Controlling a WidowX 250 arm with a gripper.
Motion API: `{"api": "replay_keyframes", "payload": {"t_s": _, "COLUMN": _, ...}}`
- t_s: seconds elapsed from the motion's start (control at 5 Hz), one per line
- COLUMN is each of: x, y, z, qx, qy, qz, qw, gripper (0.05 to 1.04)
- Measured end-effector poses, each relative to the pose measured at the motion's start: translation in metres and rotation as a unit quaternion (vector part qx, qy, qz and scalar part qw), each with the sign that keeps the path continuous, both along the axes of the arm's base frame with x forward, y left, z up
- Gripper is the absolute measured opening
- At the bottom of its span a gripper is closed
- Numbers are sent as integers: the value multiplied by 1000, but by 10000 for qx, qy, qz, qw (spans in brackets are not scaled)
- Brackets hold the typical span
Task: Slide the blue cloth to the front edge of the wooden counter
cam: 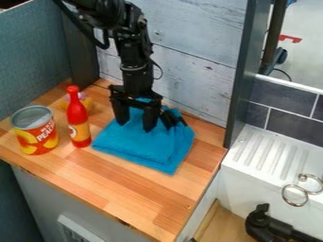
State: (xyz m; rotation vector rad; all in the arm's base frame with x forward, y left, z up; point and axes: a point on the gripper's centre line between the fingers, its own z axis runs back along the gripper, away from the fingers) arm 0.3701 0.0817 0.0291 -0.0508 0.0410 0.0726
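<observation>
The black gripper hangs straight down over the back part of a folded blue cloth. Its two fingers stand apart, with blue fabric visible between and behind them; whether the tips press on the cloth I cannot tell. The small black piece at the cloth's back right edge is part of the gripper. Left of the cloth a red bottle with a yellow label stands upright. Farther left is a peach can in red and yellow. Behind the bottle sits a yellow and pink item, partly hidden.
The wooden counter ends at a dark post on the right, with a whitewashed plank wall behind. Beyond the post are a white sink drainboard, metal rings and a black tap-like part at the lower right.
</observation>
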Motion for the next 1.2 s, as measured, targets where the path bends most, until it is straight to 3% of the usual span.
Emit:
{"api": "replay_keyframes", "payload": {"t_s": 0.2, "x": -1, "y": -3, "z": -13, "qx": -113, "qy": 88, "qz": -10, "qw": 9999, "gripper": 1003}}
{"api": "replay_keyframes", "payload": {"t_s": 0.6, "x": -6, "y": -17, "z": -24, "qx": -454, "qy": 6, "qz": 127, "qw": 9989, "gripper": 1003}}
{"api": "replay_keyframes", "payload": {"t_s": 0.8, "x": -21, "y": -41, "z": -30, "qx": -489, "qy": 238, "qz": 59, "qw": 9985, "gripper": 1002}}
{"api": "replay_keyframes", "payload": {"t_s": 1.2, "x": -78, "y": -77, "z": -31, "qx": -488, "qy": 906, "qz": 52, "qw": 9947, "gripper": 1002}}
